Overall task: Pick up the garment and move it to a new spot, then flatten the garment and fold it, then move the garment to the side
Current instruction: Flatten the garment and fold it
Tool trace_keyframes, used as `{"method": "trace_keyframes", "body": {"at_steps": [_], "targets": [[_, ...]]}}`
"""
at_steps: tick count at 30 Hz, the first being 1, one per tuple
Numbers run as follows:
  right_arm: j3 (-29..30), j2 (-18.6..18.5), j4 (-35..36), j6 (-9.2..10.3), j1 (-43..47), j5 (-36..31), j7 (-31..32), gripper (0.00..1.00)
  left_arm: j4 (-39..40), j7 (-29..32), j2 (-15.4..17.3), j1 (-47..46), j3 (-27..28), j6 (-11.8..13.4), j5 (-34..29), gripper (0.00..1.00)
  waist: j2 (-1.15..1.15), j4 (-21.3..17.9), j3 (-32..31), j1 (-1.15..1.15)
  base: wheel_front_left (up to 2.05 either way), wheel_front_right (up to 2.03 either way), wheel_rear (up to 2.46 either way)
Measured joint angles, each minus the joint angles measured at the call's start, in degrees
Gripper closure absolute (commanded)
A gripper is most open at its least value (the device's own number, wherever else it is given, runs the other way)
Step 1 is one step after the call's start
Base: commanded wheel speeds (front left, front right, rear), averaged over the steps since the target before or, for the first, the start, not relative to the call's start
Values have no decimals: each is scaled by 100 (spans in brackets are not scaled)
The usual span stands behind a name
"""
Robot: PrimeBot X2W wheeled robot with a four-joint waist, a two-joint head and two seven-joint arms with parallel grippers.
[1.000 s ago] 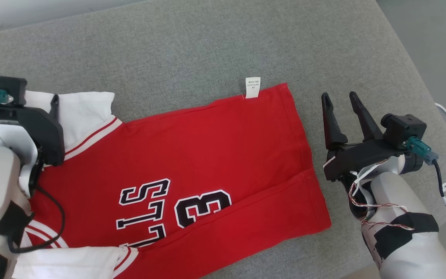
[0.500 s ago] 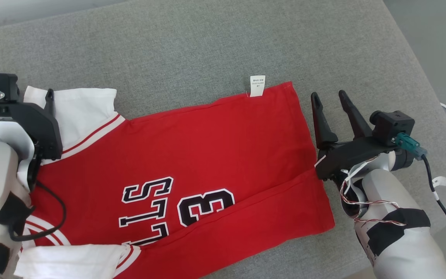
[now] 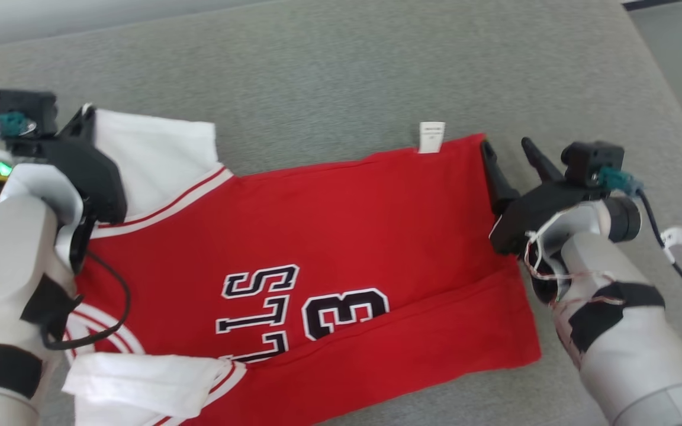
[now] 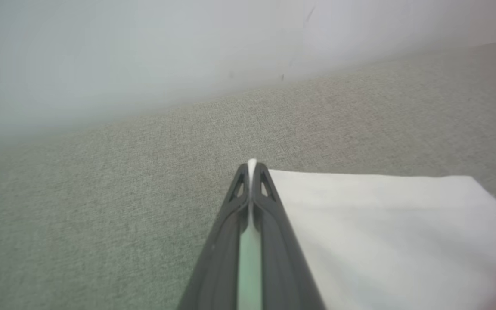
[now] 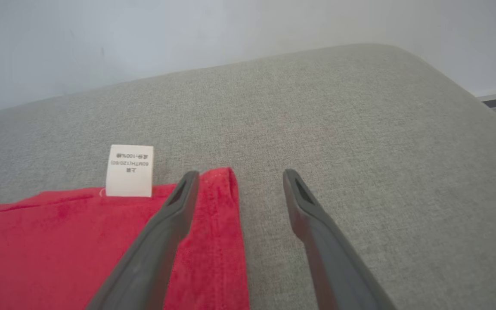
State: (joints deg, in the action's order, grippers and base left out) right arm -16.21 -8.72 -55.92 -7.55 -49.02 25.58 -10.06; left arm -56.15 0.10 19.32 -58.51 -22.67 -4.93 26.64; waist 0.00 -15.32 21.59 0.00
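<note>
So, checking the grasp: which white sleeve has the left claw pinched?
The far white sleeve: the left claw is shut on its edge. The near white sleeve lies ungripped.

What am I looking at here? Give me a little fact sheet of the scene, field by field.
Surface: grey fabric cushion
Garment: red jersey, lying spread out, black-and-white lettering facing up
Sleeve: white sleeve, on the robot's left
Label: white care label, sticking out from the far edge near the right corner
Left gripper: shut, pinching the white sleeve's edge
Right gripper: open, straddling the jersey's far right corner, one finger over red cloth, the other over bare cushion
</note>
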Motion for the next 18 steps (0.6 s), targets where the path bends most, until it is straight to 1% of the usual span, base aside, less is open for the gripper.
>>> {"method": "trace_keyframes", "body": {"at_steps": [4,5,7,9,10,13,18], "targets": [[-65,-4,-437,0,-320,40,159,0,87,-70,-157,-79,-100,-43,0,100,0,205,42,0,0,0,0],[-70,-5,-556,0,-378,54,196,7,103,-99,-205,-98,-122,-46,-1,100,0,254,55,0,0,0,0],[-78,-8,-672,0,-432,64,238,54,120,-107,-248,-136,-142,-47,-2,100,0,304,69,0,0,0,0],[-67,-18,-922,0,-529,66,301,76,161,-140,-304,-179,-170,-56,-5,100,0,395,98,0,0,0,0],[-78,-22,-1048,0,-575,64,336,100,167,-154,-319,-181,-182,-56,-5,100,0,436,114,0,0,0,0],[-58,-1,-1237,0,-722,88,264,100,171,-209,-324,-190,-204,-63,-5,100,0,531,161,0,0,0,0],[-69,-20,-1386,0,-965,54,-80,100,219,-416,-318,-277,-171,-52,21,100,0,592,166,1,0,0,0]]}}
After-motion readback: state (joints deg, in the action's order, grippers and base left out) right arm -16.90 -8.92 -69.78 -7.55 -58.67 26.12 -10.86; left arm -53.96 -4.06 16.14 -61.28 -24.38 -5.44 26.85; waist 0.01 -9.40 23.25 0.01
